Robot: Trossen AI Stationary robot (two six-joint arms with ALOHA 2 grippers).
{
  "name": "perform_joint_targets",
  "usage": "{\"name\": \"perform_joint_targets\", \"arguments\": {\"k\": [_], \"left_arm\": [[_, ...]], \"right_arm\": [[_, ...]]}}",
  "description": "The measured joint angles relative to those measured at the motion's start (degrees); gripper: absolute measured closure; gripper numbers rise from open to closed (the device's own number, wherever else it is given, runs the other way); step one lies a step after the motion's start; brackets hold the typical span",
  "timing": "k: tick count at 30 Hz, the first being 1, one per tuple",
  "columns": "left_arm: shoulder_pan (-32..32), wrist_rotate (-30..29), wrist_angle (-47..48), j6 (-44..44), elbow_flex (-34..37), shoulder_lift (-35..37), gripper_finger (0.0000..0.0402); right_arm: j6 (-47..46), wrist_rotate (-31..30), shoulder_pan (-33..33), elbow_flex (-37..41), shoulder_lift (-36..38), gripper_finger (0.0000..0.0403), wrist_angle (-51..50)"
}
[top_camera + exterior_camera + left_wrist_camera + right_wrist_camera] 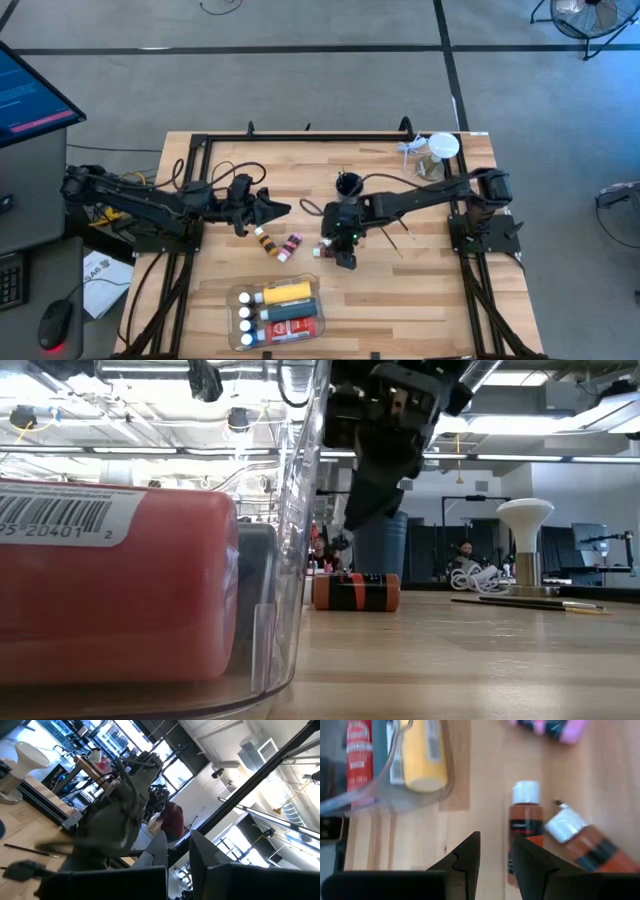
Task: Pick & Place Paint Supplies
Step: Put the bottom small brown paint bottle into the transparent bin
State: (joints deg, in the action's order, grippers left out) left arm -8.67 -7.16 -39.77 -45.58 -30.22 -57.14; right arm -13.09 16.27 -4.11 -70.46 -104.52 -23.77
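Brown bottle (524, 827): right gripper (496, 852) above, fingers part-open, empty; centre before closing; left gripper (177, 847) shut, idle.

Both arms are built from matte black links on black frame stands. Black cables are looped along the left arm (150, 205), plus some yellow wiring at its base. 2 flat dark fingers (470, 857) are fitted per gripper.

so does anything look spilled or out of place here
Nothing spilled or broken. A few bottles lie loose on their sides outside the clear bin, and brushes lie scattered by the right gripper.
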Motion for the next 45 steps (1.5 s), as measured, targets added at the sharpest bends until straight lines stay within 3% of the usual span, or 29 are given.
{"name": "perform_joint_targets", "arguments": {"k": [17, 23, 31, 45], "left_arm": [[0.0, 0.0, 1.2, -1.4, 0.0, 0.0, 0.04], [0.0, -0.1, 1.3, -1.4, 0.0, 0.0, 0.04], [0.0, -0.1, 1.4, -1.4, 0.0, 0.0, 0.04], [0.0, -0.1, 1.4, -1.4, 0.0, 0.0, 0.04]], "right_arm": [[1.2, -4.2, -1.1, -0.2, -4.2, 0.0296, 0.6], [4.3, -7.7, -1.9, -2.3, -4.2, 0.0239, 0.7], [5.7, -7.9, -2.0, -2.4, -4.2, 0.0167, -0.9], [5.9, -8.7, -2.3, -2.4, -6.5, 0.0191, -1.3]]}}
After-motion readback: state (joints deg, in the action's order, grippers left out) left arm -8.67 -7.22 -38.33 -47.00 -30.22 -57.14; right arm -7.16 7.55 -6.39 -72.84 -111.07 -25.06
